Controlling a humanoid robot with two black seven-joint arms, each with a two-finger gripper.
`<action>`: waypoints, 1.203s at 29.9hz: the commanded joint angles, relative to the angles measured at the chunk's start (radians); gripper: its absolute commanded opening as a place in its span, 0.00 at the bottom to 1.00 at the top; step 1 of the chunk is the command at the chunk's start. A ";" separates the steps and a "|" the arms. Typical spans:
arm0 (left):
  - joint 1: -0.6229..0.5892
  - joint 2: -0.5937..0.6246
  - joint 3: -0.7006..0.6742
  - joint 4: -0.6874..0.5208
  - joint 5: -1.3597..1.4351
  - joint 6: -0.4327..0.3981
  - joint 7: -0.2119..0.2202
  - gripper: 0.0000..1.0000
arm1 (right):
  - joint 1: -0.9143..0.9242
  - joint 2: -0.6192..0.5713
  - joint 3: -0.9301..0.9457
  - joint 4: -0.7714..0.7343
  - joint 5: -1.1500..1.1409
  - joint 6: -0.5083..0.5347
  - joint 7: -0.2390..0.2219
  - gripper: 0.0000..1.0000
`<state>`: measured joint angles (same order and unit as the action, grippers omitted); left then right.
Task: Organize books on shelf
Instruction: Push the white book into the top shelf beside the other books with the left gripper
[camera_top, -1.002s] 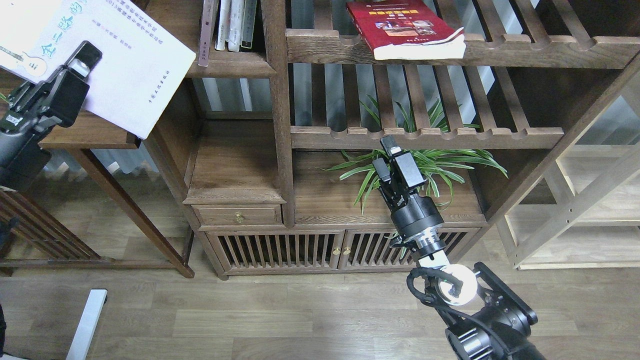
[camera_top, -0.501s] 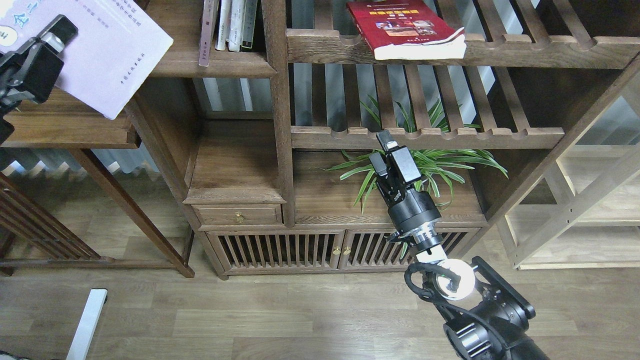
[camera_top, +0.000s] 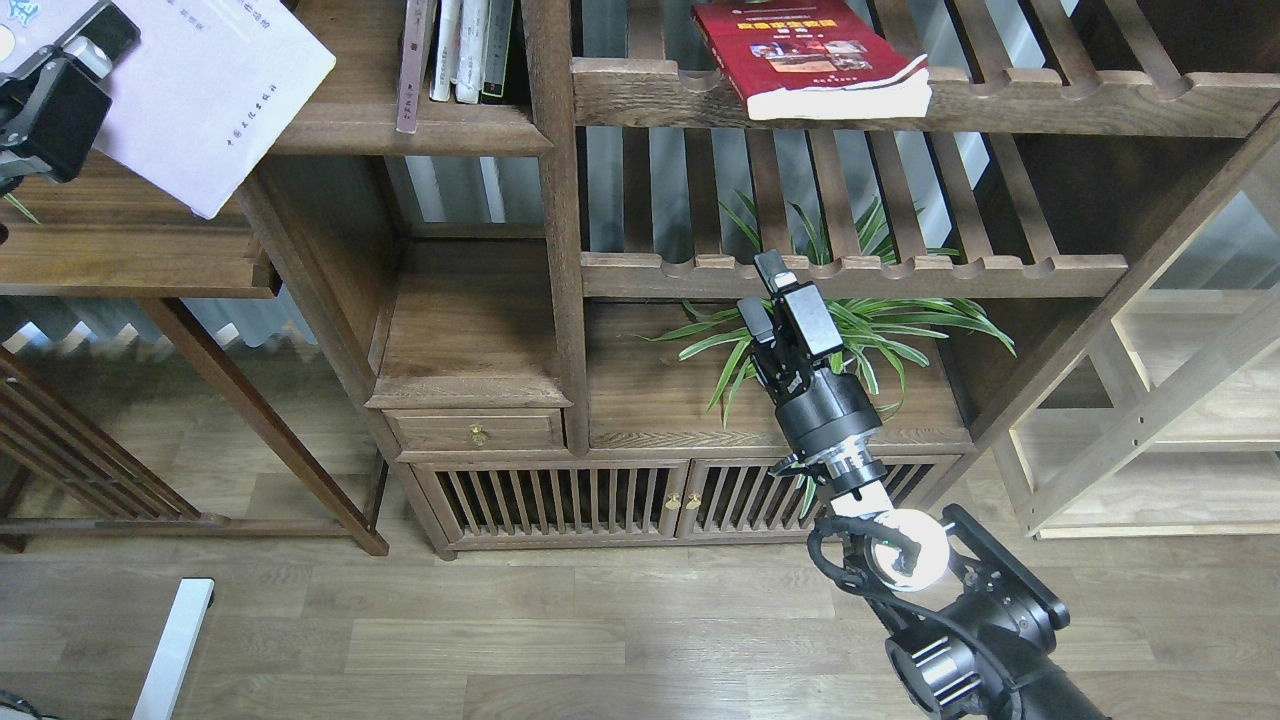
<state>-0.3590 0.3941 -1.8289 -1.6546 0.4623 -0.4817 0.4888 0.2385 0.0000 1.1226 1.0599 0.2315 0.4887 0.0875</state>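
**Carrying the white book to the dark board**

Brown wood planks cover the floor (camera_top: 500, 630) along the bottom of the frame. Above it, filling the middle and top, stands the big dark-brown wooden bookcase (camera_top: 555, 250) with slatted racks on its right side.

At upper left is the flat dark-brown wooden shelf with the thick rounded front edge (camera_top: 140, 262). Over it hangs the plain white paperback book with small dark print (camera_top: 205, 85), tipped at a slant, its right corner sticking out past the board's right end. The left gripper (camera_top: 55, 75), at the far upper-left edge, is clamped on that book's left side.

The bright red paperback with a yellow title and small photos (camera_top: 810, 55) lies flat on the top slatted rack, at upper middle-right, its near end hanging over the front rail. A few thin upright books (camera_top: 460, 50) stand in the narrow bay at top centre. A green leafy plant (camera_top: 850, 330) sits in the middle bay.

The right gripper (camera_top: 775, 310) points up in front of the plant, holding nothing. Its fingers are wide apart.

To do this step well, I think the left arm should turn the white book level, bring it fully over the board, lower it slowly, and let go only once it rests flat.
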 joint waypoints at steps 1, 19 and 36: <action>-0.006 0.031 0.002 0.018 -0.001 0.003 0.000 0.04 | 0.001 0.000 -0.001 0.000 0.002 0.000 0.000 0.98; -0.054 0.095 0.043 0.018 0.047 0.195 0.000 0.05 | 0.019 0.000 -0.017 0.000 0.015 0.000 0.000 0.98; -0.150 0.085 0.160 0.081 0.039 0.272 0.000 0.05 | 0.018 0.000 -0.012 0.000 0.043 0.000 0.002 0.98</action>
<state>-0.4897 0.4826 -1.6826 -1.5847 0.5019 -0.2109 0.4887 0.2590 0.0000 1.1105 1.0599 0.2738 0.4887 0.0886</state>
